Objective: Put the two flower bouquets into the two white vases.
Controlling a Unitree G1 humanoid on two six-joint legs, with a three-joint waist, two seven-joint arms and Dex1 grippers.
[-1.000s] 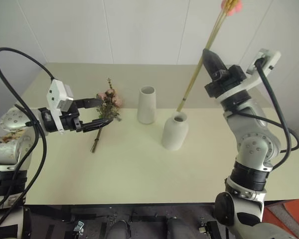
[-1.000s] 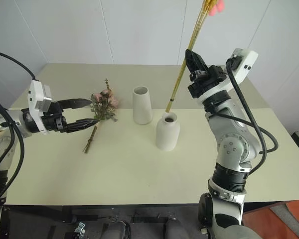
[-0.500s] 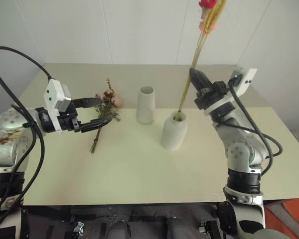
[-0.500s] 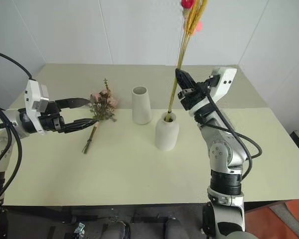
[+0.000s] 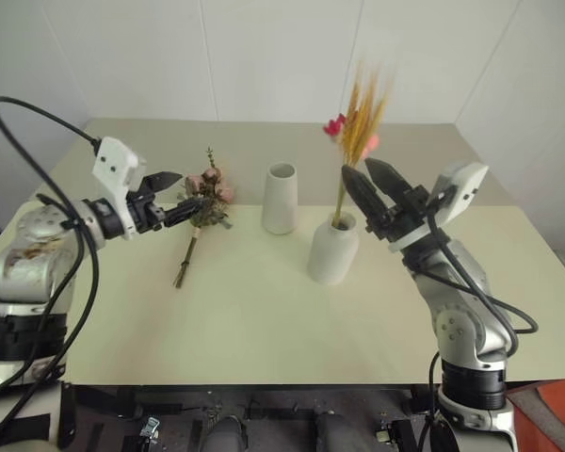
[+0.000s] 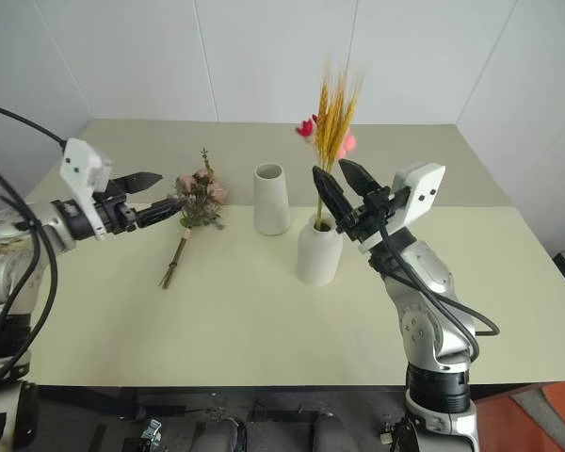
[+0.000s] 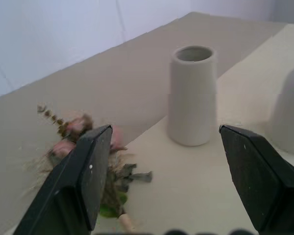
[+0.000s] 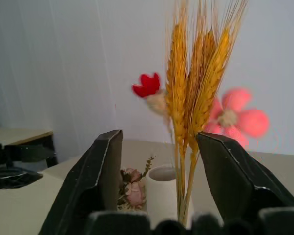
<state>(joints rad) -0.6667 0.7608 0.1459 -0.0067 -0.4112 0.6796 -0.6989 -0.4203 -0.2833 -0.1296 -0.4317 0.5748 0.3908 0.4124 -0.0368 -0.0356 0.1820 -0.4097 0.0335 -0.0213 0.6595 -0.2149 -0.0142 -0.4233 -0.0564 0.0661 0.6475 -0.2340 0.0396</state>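
Observation:
The bunch of yellow wheat-like stalks point(image 5: 358, 118) with red and pink blossoms stands upright in the round narrow-necked white vase point(image 5: 332, 252). My right gripper point(image 5: 369, 181) is open just right of the vase's neck. Its two fingers point(image 8: 106, 171) stand on either side of the stalks point(image 8: 193, 103), apart from them. The pink rose bouquet point(image 5: 205, 191) lies on the table left of the slim white vase point(image 5: 281, 198), which is empty. My left gripper point(image 5: 177, 196) is open and level, its fingertips well above the height of the rose heads point(image 7: 71, 132). They do not touch.
The cream table point(image 5: 264, 320) ends at a white wall behind the vases. The rose stem point(image 5: 183, 268) points toward the table's front. The two vases stand close together, a narrow gap between them.
My right gripper came down with the wheat stalks, their ends went into the round vase, and the gripper opened. My left gripper moved closer to the rose heads.

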